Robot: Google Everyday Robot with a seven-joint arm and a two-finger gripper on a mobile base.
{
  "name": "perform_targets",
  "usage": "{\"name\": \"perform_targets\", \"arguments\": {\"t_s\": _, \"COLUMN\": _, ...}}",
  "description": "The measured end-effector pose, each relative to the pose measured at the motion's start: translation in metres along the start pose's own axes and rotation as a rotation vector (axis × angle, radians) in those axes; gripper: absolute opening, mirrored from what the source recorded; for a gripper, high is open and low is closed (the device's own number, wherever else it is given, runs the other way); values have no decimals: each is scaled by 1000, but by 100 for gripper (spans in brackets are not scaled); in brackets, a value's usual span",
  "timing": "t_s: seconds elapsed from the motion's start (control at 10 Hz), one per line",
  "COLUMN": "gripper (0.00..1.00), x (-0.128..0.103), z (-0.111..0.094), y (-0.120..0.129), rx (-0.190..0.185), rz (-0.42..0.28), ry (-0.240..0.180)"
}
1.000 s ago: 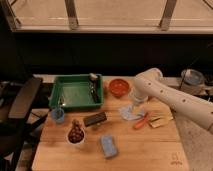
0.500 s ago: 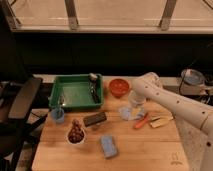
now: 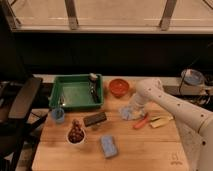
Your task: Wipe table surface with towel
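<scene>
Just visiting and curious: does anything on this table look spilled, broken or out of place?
Nothing stands out: no spill or damage shows. The gripper is down at the crumpled towel near the red bowl.

Op: My gripper [image 3: 132, 109] sits at the towel [image 3: 125, 115], mid-table. What hems it in?
Obs: Orange bowl [image 3: 119, 87] window-side, red tool [image 3: 141, 121] just beside, dark block [image 3: 95, 119] near.
Op: I log the table [image 3: 155, 150] bare between the blue sponge [image 3: 108, 146] and the front corner.

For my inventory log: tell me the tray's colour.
The tray is green, plain in the camera view. The gripper is at the towel to its right.
</scene>
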Motion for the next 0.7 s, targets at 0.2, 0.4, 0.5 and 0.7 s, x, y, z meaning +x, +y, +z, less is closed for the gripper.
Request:
{"name": "perform_targets", "arguments": {"t_s": 0.2, "gripper": 18, "x": 0, "z": 3, "y": 6, "rx": -14, "rz": -9, "ry": -12}}
{"name": "perform_targets", "arguments": {"t_s": 0.4, "gripper": 2, "x": -1, "z": 2, "y": 6, "rx": -16, "rz": -11, "ry": -11}}
{"name": "perform_targets", "arguments": {"t_s": 0.5, "gripper": 0, "x": 0, "z": 2, "y": 6, "rx": -16, "rz": -11, "ry": -11}}
{"name": "perform_targets", "arguments": {"t_s": 0.7, "gripper": 0, "x": -8, "z": -5, "y": 15, "rx": -14, "rz": -28, "ry": -18}}
